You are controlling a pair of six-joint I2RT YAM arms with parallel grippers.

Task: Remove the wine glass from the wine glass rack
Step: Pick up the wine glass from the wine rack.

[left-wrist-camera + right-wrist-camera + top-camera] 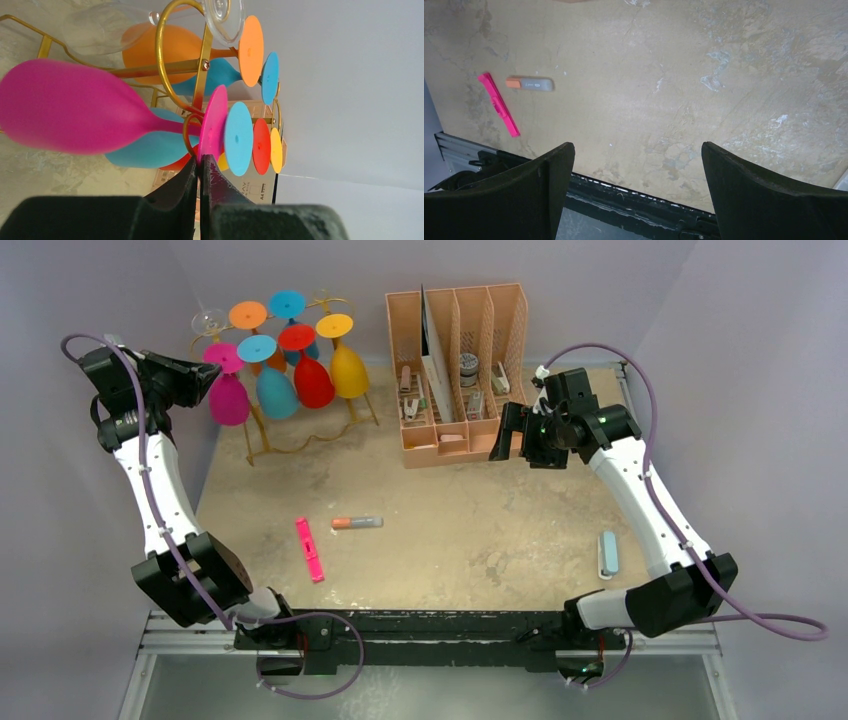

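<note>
One pink wine glass (75,112), foot rim half-hidden in left claw (201,162).

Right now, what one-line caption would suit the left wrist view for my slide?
Left end effector pinching the foot rim of the magenta wine glass hanging on the gold wire rack.

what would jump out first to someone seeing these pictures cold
The bunch of bright wine glasses hanging bowl-down on the gold wine glass rack, in the far left corner of the table, grabs the eye first. Next, the left gripper is pinched on the foot rim of the magenta wine glass at the rack's left end. The right gripper hangs open beside the peach desk organiser.
</note>
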